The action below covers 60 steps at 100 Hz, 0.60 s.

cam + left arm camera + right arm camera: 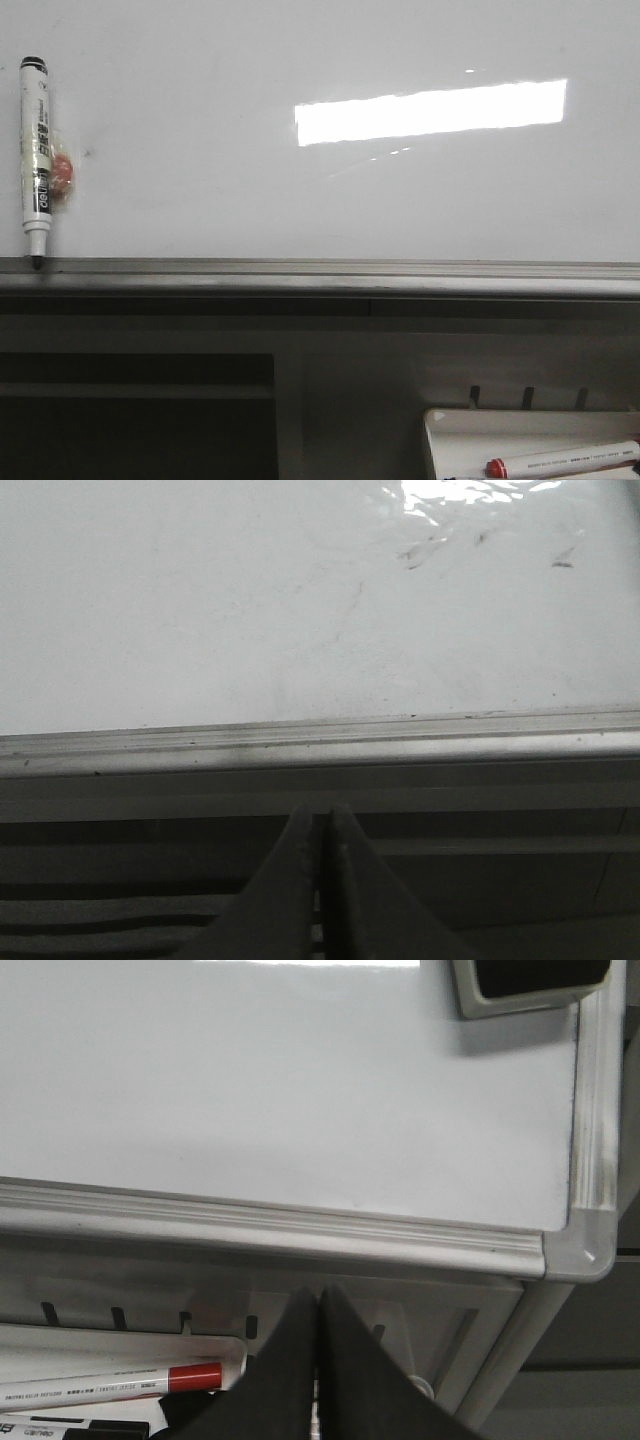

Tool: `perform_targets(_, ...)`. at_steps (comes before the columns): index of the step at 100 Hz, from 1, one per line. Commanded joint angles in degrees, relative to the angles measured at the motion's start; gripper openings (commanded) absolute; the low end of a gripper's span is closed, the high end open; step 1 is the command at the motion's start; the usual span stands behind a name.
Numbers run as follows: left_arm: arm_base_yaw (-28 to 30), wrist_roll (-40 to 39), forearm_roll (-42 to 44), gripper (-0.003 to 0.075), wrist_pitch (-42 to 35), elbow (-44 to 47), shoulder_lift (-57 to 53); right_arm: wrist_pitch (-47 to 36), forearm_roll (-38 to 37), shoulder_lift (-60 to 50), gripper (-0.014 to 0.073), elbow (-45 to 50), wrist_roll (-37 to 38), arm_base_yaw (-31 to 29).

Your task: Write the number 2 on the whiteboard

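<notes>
The black marker [37, 150] stood upright at the whiteboard's [300, 200] lower left edge, nearer the clenched, empty left gripper [322, 880] than the clenched, empty right gripper [318, 1360].

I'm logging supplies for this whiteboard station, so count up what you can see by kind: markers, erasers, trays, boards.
Markers: 3, a black-capped marker standing on the ledge and a red-capped and a black-capped marker in the tray
Erasers: 1, the eraser at the board's corner
Trays: 1, the white tray
Boards: 1, the whiteboard, nothing written yet
Total: 6
</notes>
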Motion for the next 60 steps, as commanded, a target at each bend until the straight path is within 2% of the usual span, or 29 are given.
perform_targets(1, -0.3, -0.5, -0.5, -0.002, -3.5, 0.7, -1.6, -0.8, -0.3, -1.2, -0.0061, 1.4, -0.2, -0.4)
perform_targets(60, -0.3, -0.5, 0.6, -0.002, -3.3, 0.7, -1.6, -0.8, -0.3, -1.2, -0.0061, 1.4, -0.2, -0.4)
